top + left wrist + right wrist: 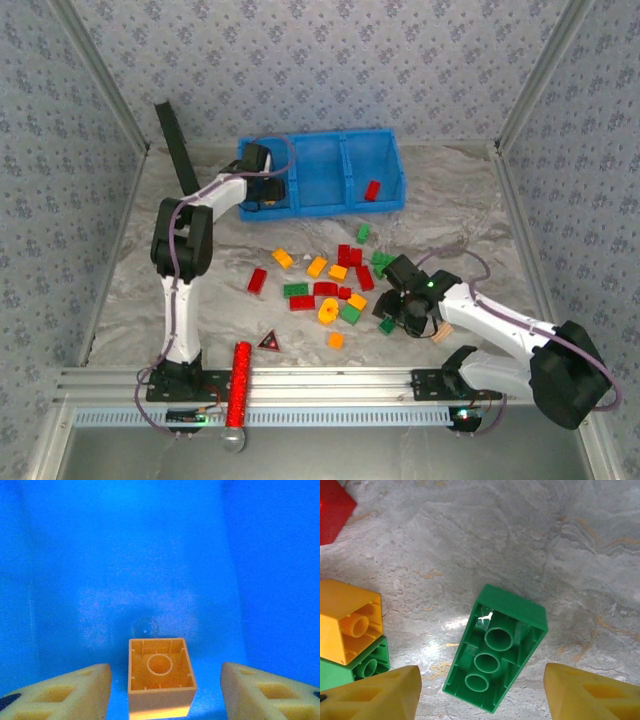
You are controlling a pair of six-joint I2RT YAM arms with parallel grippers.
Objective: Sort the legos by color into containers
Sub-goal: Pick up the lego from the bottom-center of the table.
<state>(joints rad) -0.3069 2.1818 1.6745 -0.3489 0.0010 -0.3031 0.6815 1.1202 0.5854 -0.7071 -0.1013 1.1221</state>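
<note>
The blue three-compartment tray (322, 165) stands at the back of the table. My left gripper (266, 190) reaches into its left compartment. In the left wrist view that gripper (165, 682) is open, and an orange brick (161, 675) lies hollow side up on the tray floor between the fingers, touching neither. One red brick (372, 190) lies in the right compartment. Several red, green and orange bricks (330, 285) are scattered mid-table. My right gripper (405, 318) hangs open (481, 685) over a green brick (495, 655) lying hollow side up on the table.
An orange brick (350, 625) beside a green one (370, 665) sits left of the right gripper, and a red brick (332, 510) lies further off. A dark triangle (268, 341), a red cylinder (240, 385) and a tan block (443, 330) lie near the front.
</note>
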